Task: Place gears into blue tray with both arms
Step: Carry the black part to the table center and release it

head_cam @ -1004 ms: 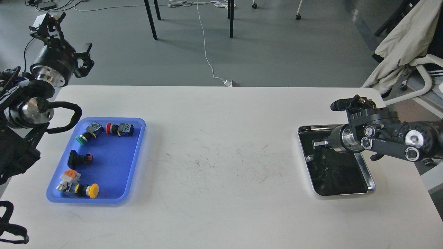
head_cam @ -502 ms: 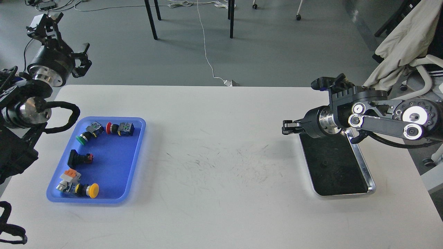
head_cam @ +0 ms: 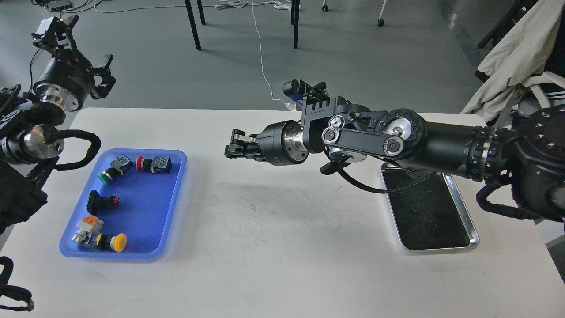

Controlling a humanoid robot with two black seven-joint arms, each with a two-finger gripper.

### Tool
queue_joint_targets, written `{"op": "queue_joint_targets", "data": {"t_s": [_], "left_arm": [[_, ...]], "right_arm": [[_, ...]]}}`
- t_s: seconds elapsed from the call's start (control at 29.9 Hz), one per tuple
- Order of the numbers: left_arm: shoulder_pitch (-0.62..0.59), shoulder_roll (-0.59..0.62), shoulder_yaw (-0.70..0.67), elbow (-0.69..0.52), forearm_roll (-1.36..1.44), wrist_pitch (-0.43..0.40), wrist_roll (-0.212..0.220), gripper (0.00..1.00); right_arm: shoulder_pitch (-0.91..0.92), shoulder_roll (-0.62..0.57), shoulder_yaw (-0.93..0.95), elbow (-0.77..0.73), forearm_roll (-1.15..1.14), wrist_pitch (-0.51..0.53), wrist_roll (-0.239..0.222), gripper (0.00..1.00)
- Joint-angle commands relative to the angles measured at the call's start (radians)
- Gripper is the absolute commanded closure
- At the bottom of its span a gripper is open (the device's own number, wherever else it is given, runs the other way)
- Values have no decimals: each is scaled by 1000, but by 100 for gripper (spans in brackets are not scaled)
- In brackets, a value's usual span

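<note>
The blue tray [head_cam: 145,212] lies at the table's left and holds several coloured push-button switches [head_cam: 152,164]; I see no gears in it. My right arm reaches across the table's middle. Its gripper [head_cam: 231,148] hovers above the white top, right of the blue tray, with fingers together. Anything between the pads is too small to make out. A tiny speck [head_cam: 413,208] on the steel tray's dark bottom could be a gear. My left gripper [head_cam: 90,39] is raised beyond the table's far-left corner, fingers spread and empty.
The shiny steel tray [head_cam: 468,221] sits at the right, partly under my right arm. A black cable [head_cam: 366,187] droops from the right wrist. Chair legs and a white cord [head_cam: 262,66] are on the floor behind the table.
My right gripper has lifted out of the steel tray and swept left across the table toward the blue tray. The left arm has barely shifted.
</note>
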Motion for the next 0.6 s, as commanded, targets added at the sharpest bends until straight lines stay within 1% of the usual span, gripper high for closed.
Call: {"op": "queue_joint_targets", "data": {"t_s": [0.0,0.23,0.37,0.57], "left_arm": [[0,0,0,0,-2,0,2,2],[3,-5,0,0,-3,0,2,2],[3,-6,0,0,-6,0,3,2],[3,-8,0,0,-8,0,3,2]], "right_arm": [[-40,3,13,13,4,-24,26,98],[-135,3,14,42,5,-27,33,98],[-159,3,13,67,7,-59,21,99],[-188,3,8,87,2,-64,18,97]]}}
